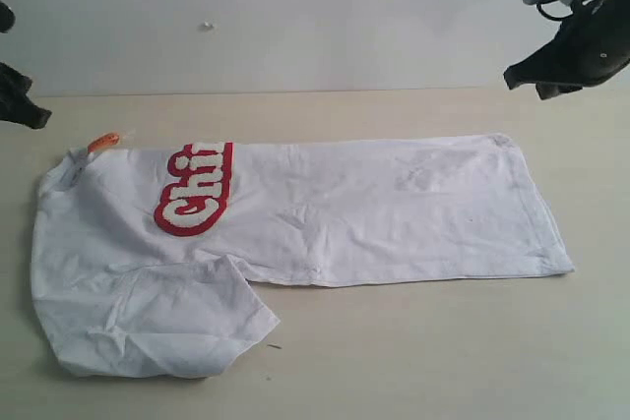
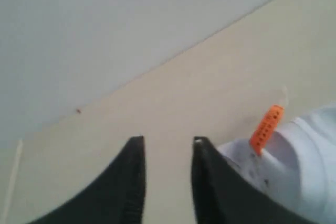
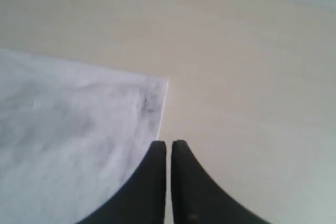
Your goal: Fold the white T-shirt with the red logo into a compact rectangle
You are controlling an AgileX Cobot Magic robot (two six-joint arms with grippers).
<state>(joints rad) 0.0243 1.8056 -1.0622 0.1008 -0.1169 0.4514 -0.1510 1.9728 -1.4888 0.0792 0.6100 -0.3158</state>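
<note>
The white T-shirt [image 1: 335, 209] lies on the table, folded lengthwise, collar end at the left. Its red logo [image 1: 195, 202] is half hidden by the fold, with only part of the white lettering showing. An orange neck tag [image 1: 103, 142] sticks out at the collar. A sleeve [image 1: 177, 317] spreads out at the front left. My left gripper [image 2: 169, 141] hangs open and empty above the table beside the collar and the orange tag [image 2: 266, 128]. My right gripper [image 3: 168, 144] is shut and empty, raised near the shirt's far right hem corner [image 3: 155, 94].
The beige table [image 1: 433, 351] ends at a pale wall behind. In the exterior view the left arm [image 1: 18, 100] sits at the left edge and the right arm [image 1: 576, 41] at the upper right, both clear of the cloth.
</note>
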